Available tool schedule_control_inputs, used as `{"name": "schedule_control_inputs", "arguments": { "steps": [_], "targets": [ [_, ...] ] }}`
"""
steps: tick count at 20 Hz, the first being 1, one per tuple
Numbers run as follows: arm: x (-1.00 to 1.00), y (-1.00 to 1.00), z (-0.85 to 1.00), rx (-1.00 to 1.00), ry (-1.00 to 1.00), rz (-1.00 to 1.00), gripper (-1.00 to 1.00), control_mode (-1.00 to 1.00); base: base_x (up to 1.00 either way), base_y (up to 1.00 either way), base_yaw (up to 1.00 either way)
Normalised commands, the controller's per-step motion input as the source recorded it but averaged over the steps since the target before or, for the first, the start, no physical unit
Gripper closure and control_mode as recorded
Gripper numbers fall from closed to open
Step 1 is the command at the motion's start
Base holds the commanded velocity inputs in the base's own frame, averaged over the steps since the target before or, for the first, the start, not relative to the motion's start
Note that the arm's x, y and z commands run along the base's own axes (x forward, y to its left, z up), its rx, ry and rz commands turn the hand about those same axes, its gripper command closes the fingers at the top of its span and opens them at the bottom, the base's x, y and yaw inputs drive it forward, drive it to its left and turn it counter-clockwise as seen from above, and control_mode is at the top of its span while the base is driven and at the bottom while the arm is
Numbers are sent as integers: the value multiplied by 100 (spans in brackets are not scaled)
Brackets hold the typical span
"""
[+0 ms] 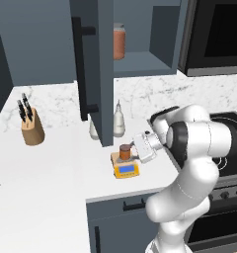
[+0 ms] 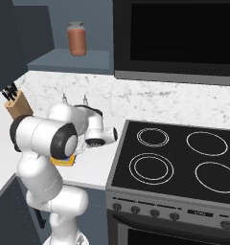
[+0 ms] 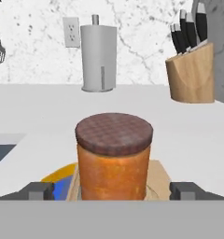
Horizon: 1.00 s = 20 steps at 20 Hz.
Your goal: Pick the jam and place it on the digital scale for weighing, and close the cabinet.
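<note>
- Left base view: no writing can be read; the blue display strip of the digital scale (image 1: 126,168) is too small to make out. The jam (image 1: 125,152) stands upright on the scale's plate, on the white counter (image 1: 51,163). The gripper (image 1: 134,150) reaches in from the right at jar height, its tips at the jar's side; how far the jaws stand apart cannot be told here. Above, the cabinet (image 1: 93,64) has its door swung open, black bar handle facing out, with a taller orange-red jar (image 1: 119,41) on the shelf inside. A knife block (image 1: 31,126) stands far left.
- Right base view: the arm covers the jam; a corner of the scale (image 2: 64,161) shows beneath the elbow. The orange-red jar (image 2: 77,38) sits on the cabinet shelf, the stove (image 2: 177,160) to the right.
- Hand view: no label on the jam (image 3: 114,161). It stands between the two dark fingertips (image 3: 40,190), which are spread wide with a gap on each side, gripping nothing. Behind are a paper towel roll (image 3: 99,58) and the knife block (image 3: 190,70).
</note>
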Motion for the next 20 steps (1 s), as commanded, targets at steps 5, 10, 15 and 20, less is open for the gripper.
{"name": "schedule_control_inputs", "arguments": {
  "steps": [5, 10, 15, 20],
  "targets": [
    [-13, -41, 0, 3, -16, 0, -100, -100, 0, 0, 0],
    [-37, -39, 57, 4, -26, -3, -100, -100, 0, 0, 0],
    [-61, -16, 100, 1, -40, 0, -100, -100, 0, 0, 0],
    [-78, -2, 100, 0, -45, 0, -100, -100, 0, 0, 0]
  ]
}}
